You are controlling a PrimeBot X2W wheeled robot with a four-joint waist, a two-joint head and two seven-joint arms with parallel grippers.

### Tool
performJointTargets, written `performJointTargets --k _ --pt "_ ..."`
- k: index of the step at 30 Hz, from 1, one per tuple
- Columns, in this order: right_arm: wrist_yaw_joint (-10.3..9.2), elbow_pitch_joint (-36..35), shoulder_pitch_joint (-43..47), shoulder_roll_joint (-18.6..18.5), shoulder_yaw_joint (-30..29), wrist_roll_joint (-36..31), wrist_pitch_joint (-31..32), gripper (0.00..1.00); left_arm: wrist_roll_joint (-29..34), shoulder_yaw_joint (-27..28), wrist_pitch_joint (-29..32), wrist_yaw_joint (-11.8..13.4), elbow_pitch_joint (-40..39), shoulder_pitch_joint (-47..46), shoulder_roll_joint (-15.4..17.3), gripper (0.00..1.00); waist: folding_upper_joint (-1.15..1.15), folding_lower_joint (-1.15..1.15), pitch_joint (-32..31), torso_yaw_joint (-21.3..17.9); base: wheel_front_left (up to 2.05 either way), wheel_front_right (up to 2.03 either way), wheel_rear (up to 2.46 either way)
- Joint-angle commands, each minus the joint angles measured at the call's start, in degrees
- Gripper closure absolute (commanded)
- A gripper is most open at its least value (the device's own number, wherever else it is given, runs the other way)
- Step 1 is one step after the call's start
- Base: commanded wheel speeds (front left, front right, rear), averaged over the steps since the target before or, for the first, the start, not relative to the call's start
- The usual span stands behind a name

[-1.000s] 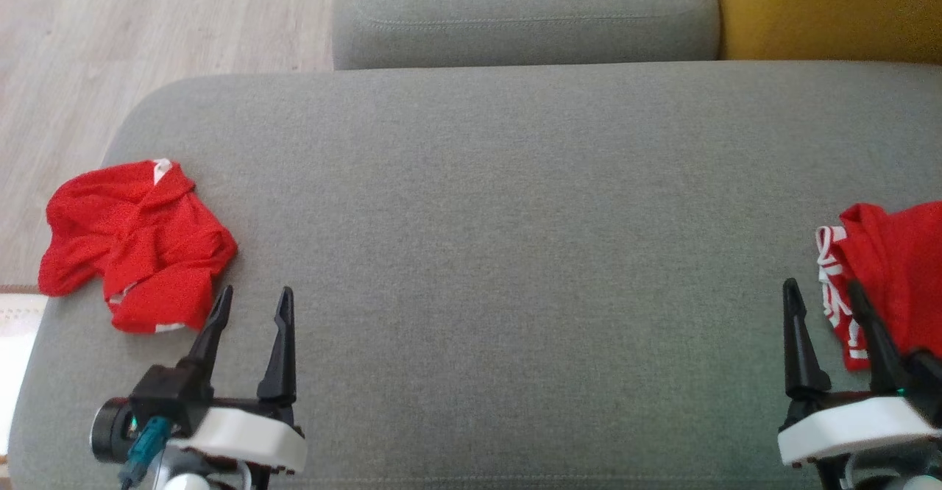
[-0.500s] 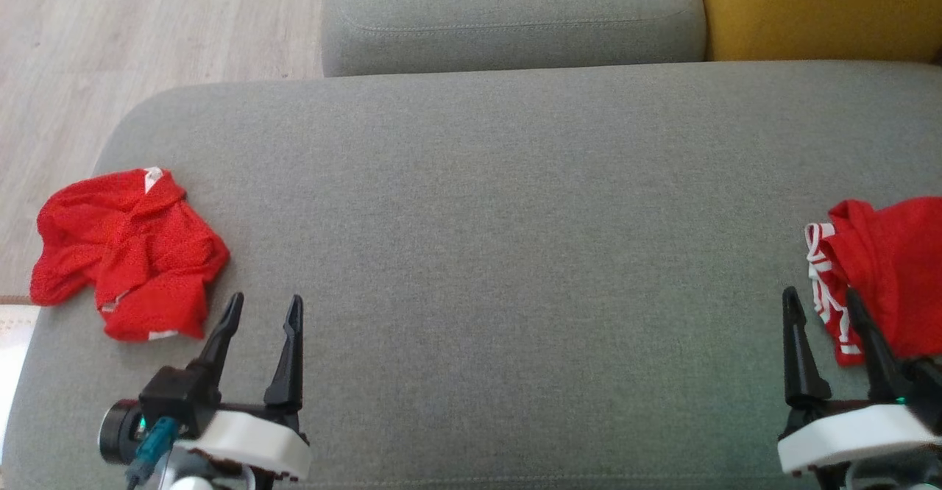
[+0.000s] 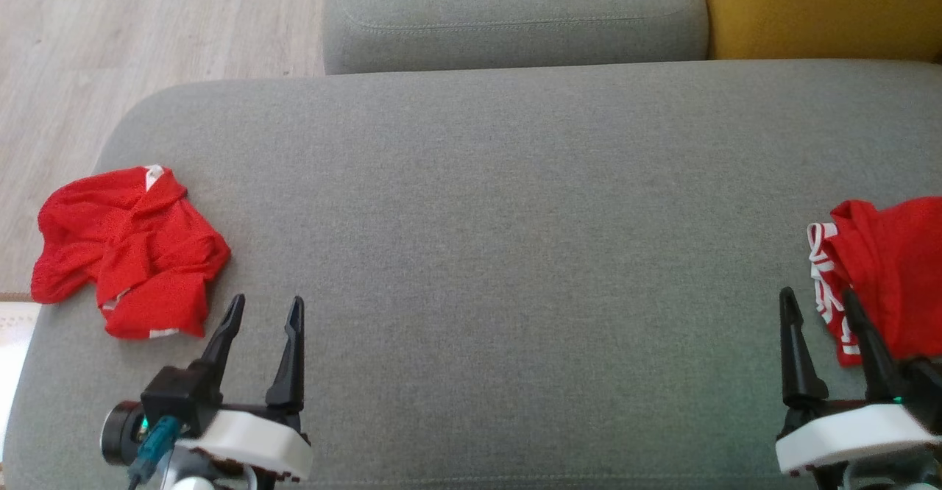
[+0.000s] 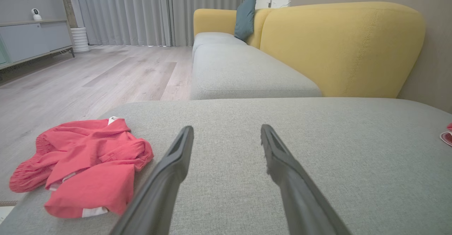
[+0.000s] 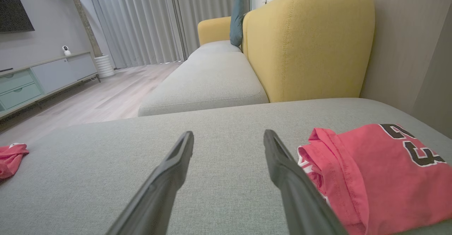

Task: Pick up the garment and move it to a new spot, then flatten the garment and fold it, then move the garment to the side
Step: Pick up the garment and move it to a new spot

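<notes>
A crumpled red garment (image 3: 125,251) lies at the left end of the grey sofa cushion (image 3: 500,218), also at the lower left of the left wrist view (image 4: 84,164). A second red garment (image 3: 887,273) with white trim and black numerals lies at the right edge, seen close in the right wrist view (image 5: 381,171). My left gripper (image 3: 265,304) hovers open just right of the crumpled garment, nothing between its fingers (image 4: 176,157). Equally open and empty, my right gripper (image 3: 817,297) sits just left of the numbered garment, its fingers (image 5: 279,161) apart.
Beyond the cushion stands another grey seat (image 3: 515,12) with a yellow backrest (image 3: 817,8). Wood floor (image 3: 110,34) lies off the cushion's left edge. A low cabinet (image 4: 31,39) and curtains (image 4: 141,12) stand far off.
The head view shifted slightly between the earliest frame and now, so both garments sit a little more to the left. Both grippers stay open in about the same places.
</notes>
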Motion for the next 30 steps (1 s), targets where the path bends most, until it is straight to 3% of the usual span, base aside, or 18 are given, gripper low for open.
performJointTargets --k 1,9,30 --pt "-0.04 -1.9 -2.4 -0.4 1.5 0.3 -0.2 0.00 -0.2 1.6 -0.1 0.5 -1.4 -2.4 1.1 0.00 0.00 0.00 0.1 0.1 0.00 0.00 0.00" --pt "-0.04 -1.8 -2.6 -0.4 2.0 0.4 -0.7 0.00 -0.6 1.5 -0.1 0.7 -1.2 -3.5 1.1 0.00 0.00 0.00 0.5 2.1 0.00 0.00 0.00" --pt "-0.04 -4.0 -5.4 -0.4 4.1 -0.8 0.3 0.00 -2.4 2.6 -1.2 -0.2 2.1 -8.9 -0.7 0.00 0.00 0.00 1.7 21.9 0.00 0.00 0.00"
